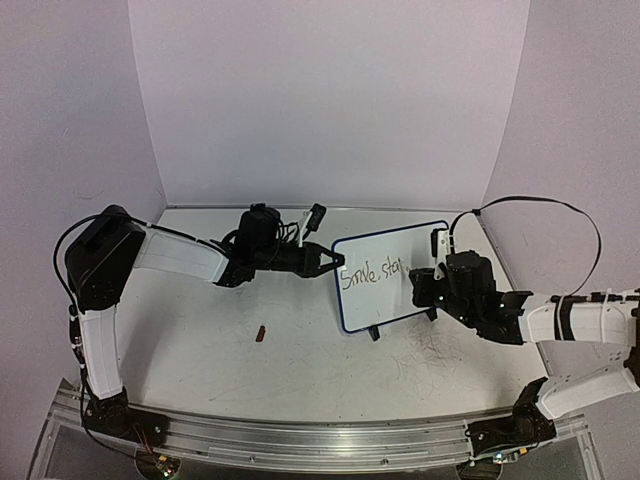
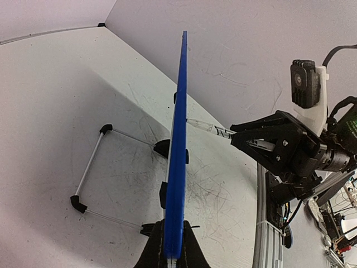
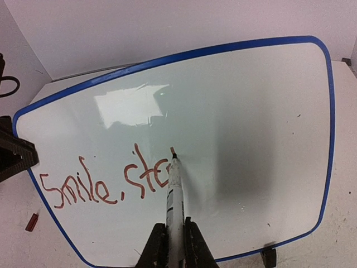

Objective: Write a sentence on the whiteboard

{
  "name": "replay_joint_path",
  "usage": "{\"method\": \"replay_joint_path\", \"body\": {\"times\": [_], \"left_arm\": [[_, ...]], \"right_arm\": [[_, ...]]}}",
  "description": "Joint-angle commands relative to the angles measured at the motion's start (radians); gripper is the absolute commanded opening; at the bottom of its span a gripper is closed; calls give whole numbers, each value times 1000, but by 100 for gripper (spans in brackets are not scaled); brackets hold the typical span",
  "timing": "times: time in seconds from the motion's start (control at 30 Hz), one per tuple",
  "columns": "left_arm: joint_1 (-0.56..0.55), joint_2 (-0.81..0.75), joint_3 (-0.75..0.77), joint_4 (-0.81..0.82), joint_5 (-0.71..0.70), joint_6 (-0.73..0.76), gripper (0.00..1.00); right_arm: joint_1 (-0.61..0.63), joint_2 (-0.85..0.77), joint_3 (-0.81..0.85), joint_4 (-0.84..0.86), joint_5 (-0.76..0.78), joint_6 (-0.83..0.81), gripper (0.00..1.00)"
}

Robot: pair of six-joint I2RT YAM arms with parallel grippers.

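The small rectangular whiteboard, glossy white with a thin blue frame and rounded corners, stands upright on the pale, scuffed table, right of centre in the overhead view and between the two arms; its small black feet rest on the tabletop and a thin wire stand with black corner caps lies out behind it. The left gripper is clamped on the board's blue edge at its left side, one dark finger on each face. The right gripper is closed tight round a slim white marker that points away from the wrist; the marker's dark tip touches the white surface near the board's middle. The sentence, in thin reddish-brown handwriting, runs across the left half of the board at about mid-height; it reads "Smile, st" and one more letter partly hidden behind the marker; the board's right half is unmarked. A small dark red object lies on the table well apart from the board, to its left.
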Motion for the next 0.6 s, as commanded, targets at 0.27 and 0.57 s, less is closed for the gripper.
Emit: {"method": "replay_joint_path", "body": {"times": [0.27,0.57], "left_arm": [[8,-44,-6,-32,4,10,0],[8,-45,-7,-31,4,9,0]], "right_arm": [[-2,-19,-31,-53,-6,38,0],[-2,5,0,6,45,7,0]]}}
